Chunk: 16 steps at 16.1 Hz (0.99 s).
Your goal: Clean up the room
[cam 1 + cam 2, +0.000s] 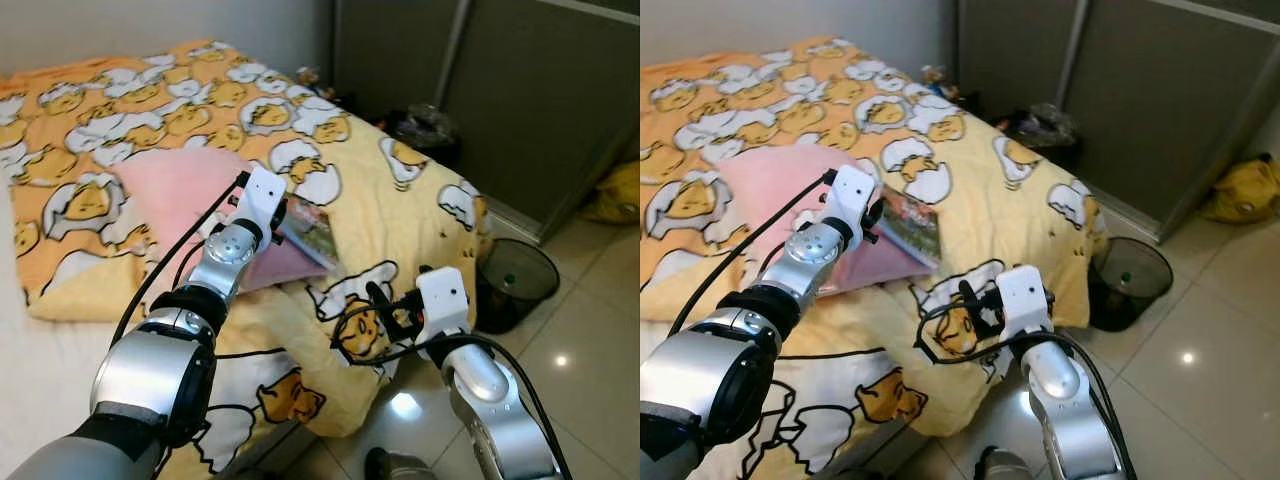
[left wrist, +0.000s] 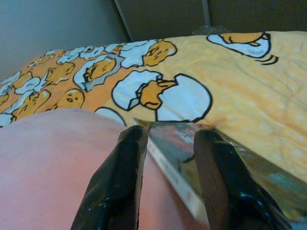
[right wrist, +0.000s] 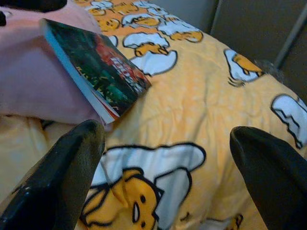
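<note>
- The book [image 1: 311, 232] lies on the yellow egg-print duvet [image 1: 400, 215], its near long edge propped up on the edge of the pink pillow [image 1: 175, 195], so it sits tilted rather than flat.
- The left gripper [image 2: 165, 158] is stretched out over the pillow at the book's end; its two black fingers [image 2: 122, 177] stand a little apart with the book's edge between them, and whether the pads touch it cannot be told.
- The right gripper [image 3: 165, 167] hangs over the foot end of the bed at about 5 o'clock from the book, fingers spread wide and holding nothing; the duvet's chick-in-eggshell print lies between them.
- A black wire-mesh waste bin [image 1: 515, 280] stands on the tiled floor [image 1: 590, 340] just off the bed's corner, at about 3 o'clock from the right gripper.
- A dark plastic bag [image 1: 425, 125] sits on the floor beside the bed at about 1 o'clock from the book, against the grey sliding wardrobe doors [image 1: 520, 90].
- A yellow soft toy or bag [image 1: 615, 195] lies on the floor by the doors, at the right edge of the head view.
- Black cables [image 1: 170, 265] loop along both arms above the duvet.
</note>
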Motion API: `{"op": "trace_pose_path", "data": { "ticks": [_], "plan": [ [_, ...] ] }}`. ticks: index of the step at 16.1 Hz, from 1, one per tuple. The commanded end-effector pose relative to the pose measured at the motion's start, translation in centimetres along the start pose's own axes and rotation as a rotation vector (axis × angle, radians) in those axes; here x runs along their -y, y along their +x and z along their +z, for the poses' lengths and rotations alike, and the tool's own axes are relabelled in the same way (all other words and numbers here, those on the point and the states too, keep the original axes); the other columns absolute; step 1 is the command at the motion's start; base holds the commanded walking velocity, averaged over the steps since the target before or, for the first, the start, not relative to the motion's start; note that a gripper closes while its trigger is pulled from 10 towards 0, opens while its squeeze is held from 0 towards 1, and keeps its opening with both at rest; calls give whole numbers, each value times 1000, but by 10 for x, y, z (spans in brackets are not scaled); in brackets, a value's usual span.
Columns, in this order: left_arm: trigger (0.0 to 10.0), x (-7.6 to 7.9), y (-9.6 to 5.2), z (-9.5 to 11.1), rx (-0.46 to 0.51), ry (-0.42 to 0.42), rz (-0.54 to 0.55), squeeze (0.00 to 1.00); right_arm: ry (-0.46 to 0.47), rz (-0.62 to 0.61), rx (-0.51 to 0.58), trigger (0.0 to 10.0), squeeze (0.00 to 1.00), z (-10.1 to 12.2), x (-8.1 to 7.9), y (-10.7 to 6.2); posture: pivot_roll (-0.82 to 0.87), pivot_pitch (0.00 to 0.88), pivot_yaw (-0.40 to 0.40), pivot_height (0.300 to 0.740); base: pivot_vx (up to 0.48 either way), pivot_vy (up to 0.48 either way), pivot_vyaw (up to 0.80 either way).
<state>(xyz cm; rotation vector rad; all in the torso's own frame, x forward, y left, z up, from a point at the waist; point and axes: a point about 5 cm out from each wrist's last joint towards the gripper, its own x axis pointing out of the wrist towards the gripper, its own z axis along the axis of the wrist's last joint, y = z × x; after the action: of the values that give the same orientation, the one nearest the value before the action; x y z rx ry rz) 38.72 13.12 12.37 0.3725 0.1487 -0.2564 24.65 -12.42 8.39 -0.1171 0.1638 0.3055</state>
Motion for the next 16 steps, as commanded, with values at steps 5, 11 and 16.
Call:
{"op": "trace_pose_path", "data": {
  "ticks": [5, 11, 16],
  "plan": [
    [10000, -20, 2, 23, 112, -128, 52, 737, 3, -48, 49, 10000, 0, 10, 8, -1, -266, 61, 67, 740, 0, 0, 0],
    [10000, -17, 9, 42, 107, -214, 31, 1000, 4, -50, 49, 10000, 0, 8, 5, -3, -267, 70, 77, 740, 0, 0, 0],
    [10000, 13, 14, 42, 28, -299, -64, 1000, 3, -47, 50, 10000, 0, 6, 1, -10, -275, 65, 86, 740, 0, 0, 0]
  ]
}}
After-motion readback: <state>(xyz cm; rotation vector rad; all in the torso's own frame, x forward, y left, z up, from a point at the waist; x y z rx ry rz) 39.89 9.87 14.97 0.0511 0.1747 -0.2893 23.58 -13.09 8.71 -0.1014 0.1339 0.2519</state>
